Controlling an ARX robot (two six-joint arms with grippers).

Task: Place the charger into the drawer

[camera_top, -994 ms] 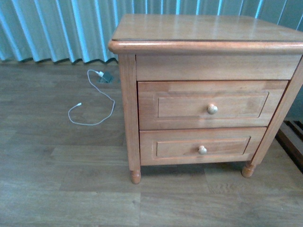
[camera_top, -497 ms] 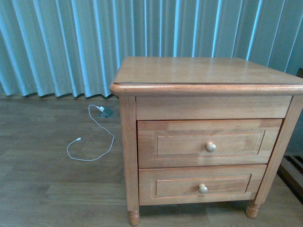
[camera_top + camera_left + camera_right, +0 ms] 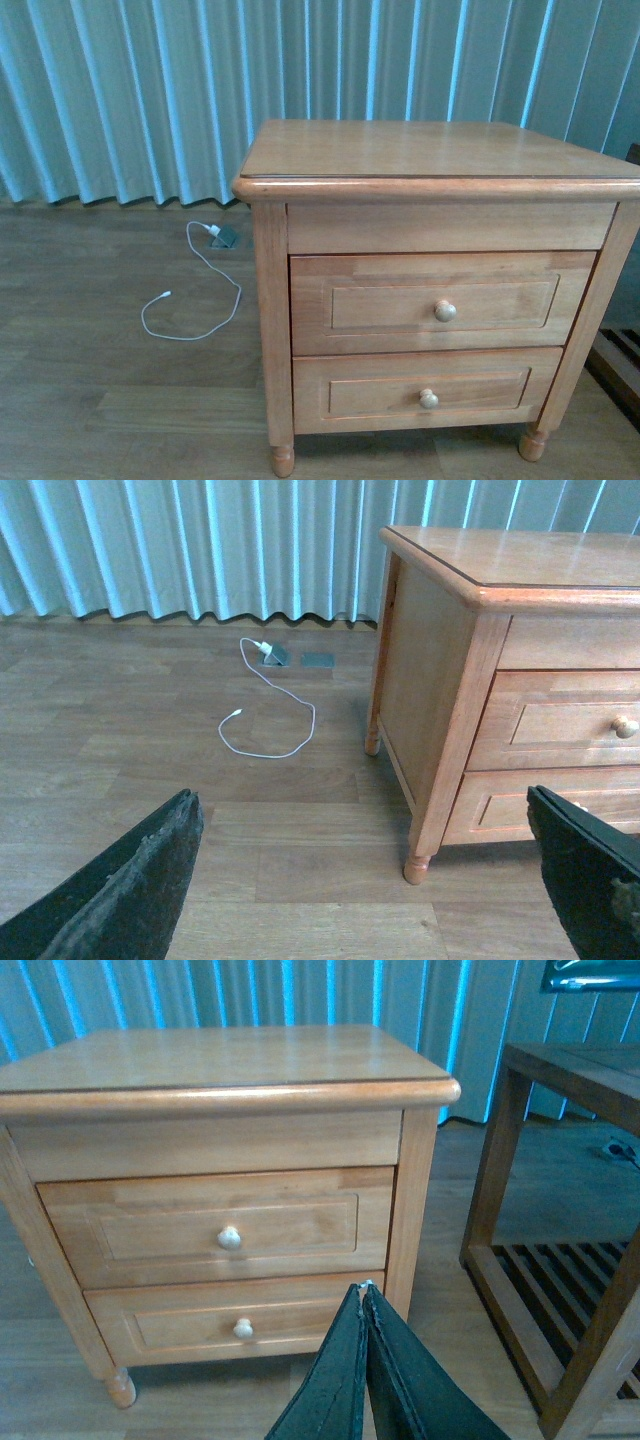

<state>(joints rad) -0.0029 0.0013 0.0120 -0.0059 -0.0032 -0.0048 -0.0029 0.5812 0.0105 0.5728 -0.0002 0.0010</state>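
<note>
The drawer (image 3: 445, 300), the taller upper one of a wooden bedside cabinet (image 3: 400, 150), is fully closed; its round pale knob (image 3: 445, 311) faces me. It also shows in the left wrist view (image 3: 560, 725) and in the right wrist view (image 3: 200, 1228). The charger is in view in the front view and in the left wrist view. My left gripper (image 3: 360, 800) is open and empty, low over the floor to the cabinet's left. My right gripper (image 3: 365, 1290) is shut and empty, in front of the cabinet's lower right corner. Neither gripper shows in the front view.
A thin white cable (image 3: 200, 300) lies looped on the wood floor, plugged in at a floor socket (image 3: 224, 238) near the curtain (image 3: 150, 90). The shallower lower drawer (image 3: 428, 392) is closed. A dark slatted wooden table (image 3: 560, 1260) stands right of the cabinet.
One second ago the front view looked lower; it has since tilted up, so the cabinet sits lower in the picture and more curtain shows. Nothing has changed in the last half second.
</note>
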